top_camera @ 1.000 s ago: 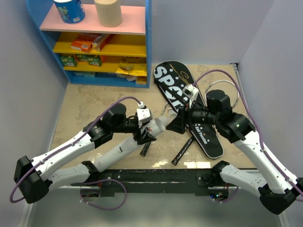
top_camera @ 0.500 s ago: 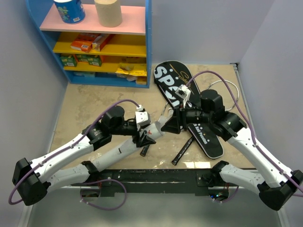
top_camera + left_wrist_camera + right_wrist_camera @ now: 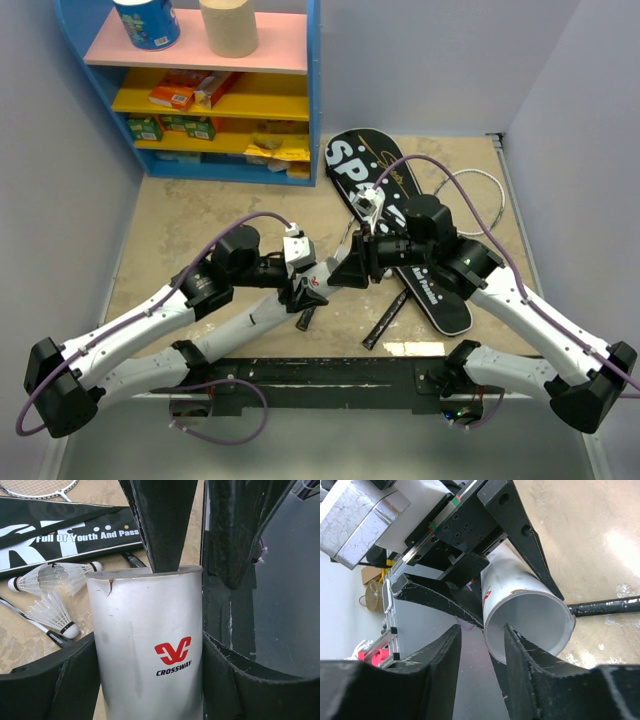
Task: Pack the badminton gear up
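Closer now, my right hand, fingers parted, straddles the rim of the long white tube gripped by my left hand; pinching could buckle it.

We see a tan, mottled table with a blue shelf unit standing at its far left. A black bag lettered SPORT lies flat on the table, running from the far middle toward the near right. A white racket head lies just beside the bag on its right. A black handle lies off the bag's near left edge, and a second black handle lies further left. From the left wrist we see white shuttlecocks on the table beside the bag. On the unit's pink top board stand a blue roll and a tan roll. The yellow boards below hold orange boxes and green boxes.
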Controlling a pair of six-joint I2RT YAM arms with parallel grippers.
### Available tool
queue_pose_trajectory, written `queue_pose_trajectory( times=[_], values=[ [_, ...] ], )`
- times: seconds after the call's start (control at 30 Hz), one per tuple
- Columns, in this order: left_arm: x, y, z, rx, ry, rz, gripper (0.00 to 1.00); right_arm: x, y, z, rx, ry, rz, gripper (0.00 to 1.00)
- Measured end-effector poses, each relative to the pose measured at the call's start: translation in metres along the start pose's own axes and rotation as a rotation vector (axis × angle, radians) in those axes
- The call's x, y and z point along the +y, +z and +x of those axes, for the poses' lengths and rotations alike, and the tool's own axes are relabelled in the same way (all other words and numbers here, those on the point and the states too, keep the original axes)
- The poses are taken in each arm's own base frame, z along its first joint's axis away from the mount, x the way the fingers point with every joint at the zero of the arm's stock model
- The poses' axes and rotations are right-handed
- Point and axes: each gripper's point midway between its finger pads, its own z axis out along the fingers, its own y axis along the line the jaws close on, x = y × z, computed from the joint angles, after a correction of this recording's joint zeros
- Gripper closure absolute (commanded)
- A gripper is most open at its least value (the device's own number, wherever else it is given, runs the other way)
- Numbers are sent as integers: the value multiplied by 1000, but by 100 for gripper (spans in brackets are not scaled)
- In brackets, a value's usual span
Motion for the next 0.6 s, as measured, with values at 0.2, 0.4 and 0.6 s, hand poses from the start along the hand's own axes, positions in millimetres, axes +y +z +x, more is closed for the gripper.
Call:
queue_pose_trajectory(
  times=[0.2,0.4,0.6],
  values=[
    [-1,-1,0,-1,2,0,91,6,5,1,0,2,-22,73],
    [-3,-3,-1,-6,4,5,91,9,6,0,-7,5,-28,83],
    [-5,-5,-3,-15,11,8,91,10,6,-2,-13,10,-33,100]
  ],
)
